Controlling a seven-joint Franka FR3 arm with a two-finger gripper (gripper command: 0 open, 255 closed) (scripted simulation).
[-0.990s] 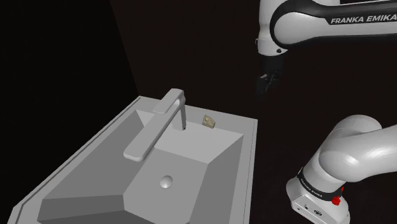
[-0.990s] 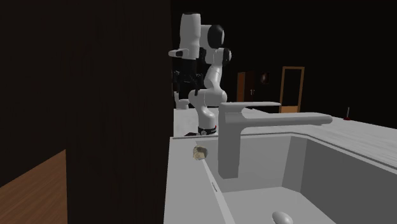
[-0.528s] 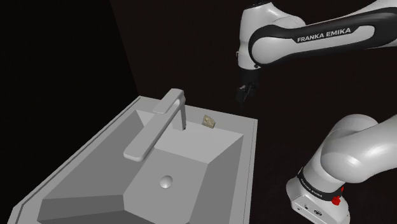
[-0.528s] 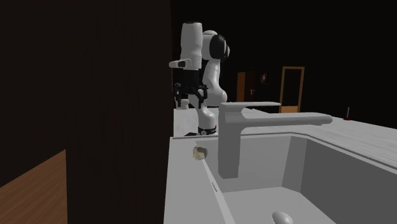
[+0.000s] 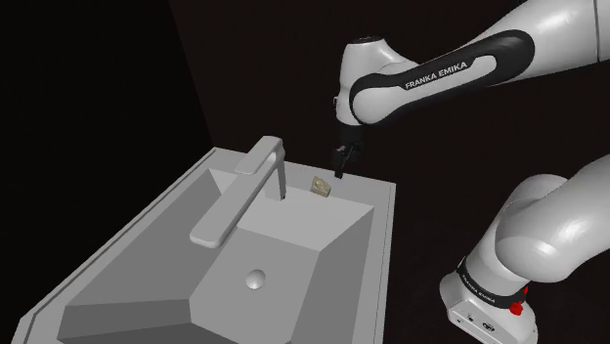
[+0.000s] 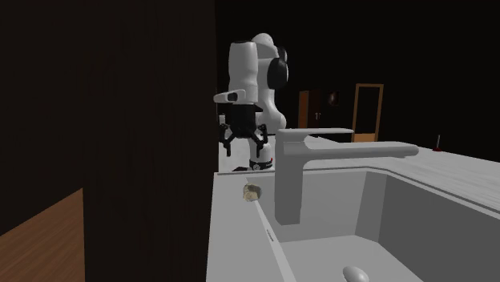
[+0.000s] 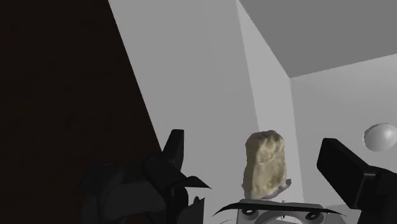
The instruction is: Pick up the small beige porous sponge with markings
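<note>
We see a grey sink [image 5: 293, 244] with a flat ledge around its basin. The white arm [image 5: 440, 73] reaches over its far corner. A blocky faucet [image 5: 239, 191] stands on the ledge, its spout over the basin. The hand [image 6: 243, 146] hangs above the ledge, fingers spread wide, holding nothing. The beige sponge [image 5: 321, 185] lies on the ledge just beside the faucet's base; in the wrist view we find it between the fingers, untouched. A round drain [image 5: 256, 279] sits in the basin floor.
</note>
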